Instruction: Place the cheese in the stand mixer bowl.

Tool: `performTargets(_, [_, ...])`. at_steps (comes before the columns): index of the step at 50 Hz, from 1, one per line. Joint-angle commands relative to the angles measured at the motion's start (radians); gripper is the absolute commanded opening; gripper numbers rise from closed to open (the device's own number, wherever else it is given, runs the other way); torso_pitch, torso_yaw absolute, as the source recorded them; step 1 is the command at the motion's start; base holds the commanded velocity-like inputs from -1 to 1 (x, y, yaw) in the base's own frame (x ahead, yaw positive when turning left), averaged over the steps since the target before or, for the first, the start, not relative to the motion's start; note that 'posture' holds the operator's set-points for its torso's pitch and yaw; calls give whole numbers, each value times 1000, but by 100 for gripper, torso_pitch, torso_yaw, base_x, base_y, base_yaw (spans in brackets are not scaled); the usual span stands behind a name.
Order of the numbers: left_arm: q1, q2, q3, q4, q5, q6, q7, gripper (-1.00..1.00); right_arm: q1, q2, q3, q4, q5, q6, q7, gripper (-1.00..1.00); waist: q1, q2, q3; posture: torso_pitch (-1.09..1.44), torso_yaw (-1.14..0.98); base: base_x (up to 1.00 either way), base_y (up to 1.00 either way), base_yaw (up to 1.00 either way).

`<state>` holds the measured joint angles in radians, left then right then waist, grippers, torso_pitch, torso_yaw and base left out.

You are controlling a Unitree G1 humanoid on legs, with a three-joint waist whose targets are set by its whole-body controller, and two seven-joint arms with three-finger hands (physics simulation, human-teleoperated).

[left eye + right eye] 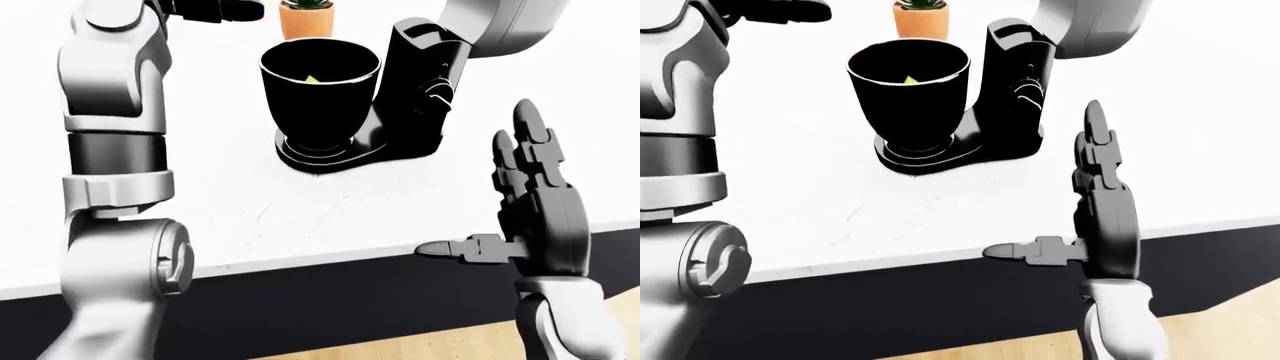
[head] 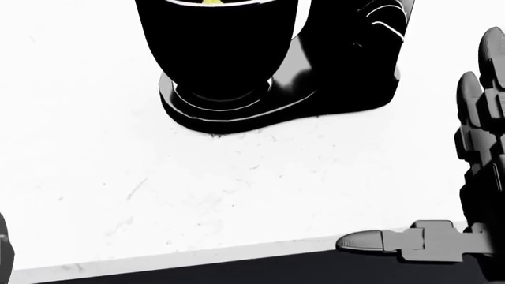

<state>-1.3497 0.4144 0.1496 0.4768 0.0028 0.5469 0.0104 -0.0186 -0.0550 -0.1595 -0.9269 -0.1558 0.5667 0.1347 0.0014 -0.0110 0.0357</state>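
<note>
The black stand mixer bowl (image 1: 320, 94) sits on the mixer's base on the white counter (image 1: 300, 210), top centre of the left-eye view. A small yellow piece of cheese (image 1: 312, 78) lies inside the bowl, and its yellow edge shows at the top of the head view (image 2: 213, 2). My left hand (image 1: 218, 9) is raised at the top edge, left of the bowl and above its rim, dark fingers stretched out and holding nothing. My right hand (image 1: 495, 195) stands open at the counter's near edge, fingers pointing up, thumb (image 1: 445, 249) sticking left, well apart from the mixer.
The mixer's black column (image 1: 415, 97) and pale tilted head (image 1: 500, 26) rise right of the bowl. An orange plant pot (image 1: 305, 19) stands behind the bowl. The counter's dark face (image 1: 330, 300) runs below, with wooden floor (image 1: 450, 349) at the bottom right.
</note>
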Motion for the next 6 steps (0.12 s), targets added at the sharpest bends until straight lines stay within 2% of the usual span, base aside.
performTargets(1, [-40,19,5,-40,-3,-19,-7,100,-16,-5,-2,-34,-1,-27,-4,100,-1,3,-24,0,0,0,0,0])
performTargets(6, [16,39,12,-150,-11,41,-26,100,-18,-6,-1,-33,-2,-26,-4,100,-1,5,-24,0,0,0,0,0])
